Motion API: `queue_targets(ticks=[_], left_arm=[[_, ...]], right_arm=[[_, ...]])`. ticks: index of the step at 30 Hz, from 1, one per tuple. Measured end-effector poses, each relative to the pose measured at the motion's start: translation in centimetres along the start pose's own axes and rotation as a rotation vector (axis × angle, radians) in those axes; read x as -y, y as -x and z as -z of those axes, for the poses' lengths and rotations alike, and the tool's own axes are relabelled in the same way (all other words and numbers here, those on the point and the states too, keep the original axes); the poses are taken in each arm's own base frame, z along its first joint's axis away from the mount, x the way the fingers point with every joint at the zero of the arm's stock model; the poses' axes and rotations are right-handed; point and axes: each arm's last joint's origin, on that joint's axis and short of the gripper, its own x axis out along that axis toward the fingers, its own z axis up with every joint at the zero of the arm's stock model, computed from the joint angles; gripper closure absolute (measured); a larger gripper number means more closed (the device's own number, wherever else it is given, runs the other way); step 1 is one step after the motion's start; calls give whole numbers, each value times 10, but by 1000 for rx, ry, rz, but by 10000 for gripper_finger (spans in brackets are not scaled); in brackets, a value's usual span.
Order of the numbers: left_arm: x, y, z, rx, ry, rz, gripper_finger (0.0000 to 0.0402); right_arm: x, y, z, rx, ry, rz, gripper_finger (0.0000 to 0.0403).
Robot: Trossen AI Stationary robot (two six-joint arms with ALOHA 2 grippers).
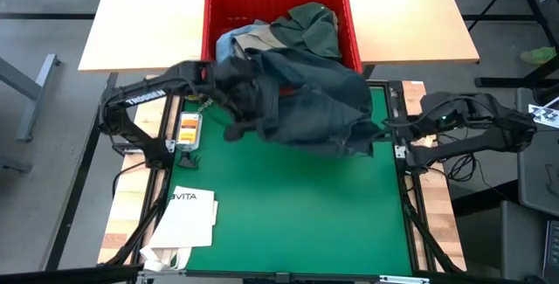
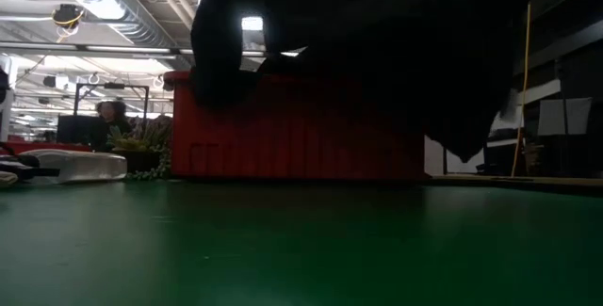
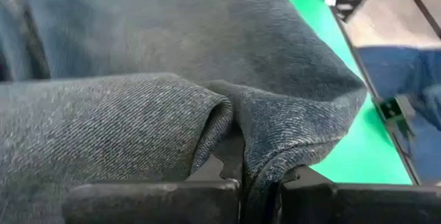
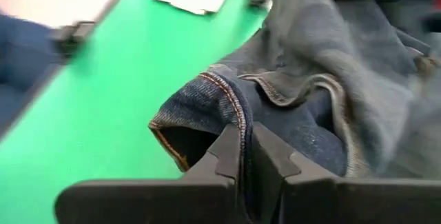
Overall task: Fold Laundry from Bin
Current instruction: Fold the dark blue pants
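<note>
- I am holding the denim jeans [image 1: 319, 100] with both grippers, lifted above the far edge of the green mat [image 1: 288, 214], just in front of the red bin [image 1: 218, 13].
- Left gripper [image 3: 258, 182] is pinching a denim fold; right gripper [image 4: 247, 156] is clamping a stitched hem.
- Other garments [image 1: 306, 26] are waiting in the bin.
- In my judgement, the task is under way: a white item is lying folded, and spreading comes next.
</note>
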Motion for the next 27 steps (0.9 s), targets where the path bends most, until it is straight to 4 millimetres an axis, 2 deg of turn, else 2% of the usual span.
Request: queue_targets(ticks=[6,13,22,27], left_arm=[[49,-15,-7,-32,-73,49,396],[95,-29,-9,-69,19,-39,396],[138,-83,-1,-139,78,-127,396],[159,-101,4,-178,49,-107,396]], right_arm=[[-6,-4,-1,29,-3,-241,388],[-10,-3,7,-50,-24,-300,384],[-10,-14,5,-115,-88,-336,387],[-23,-24,1,-165,-49,-399,389]])
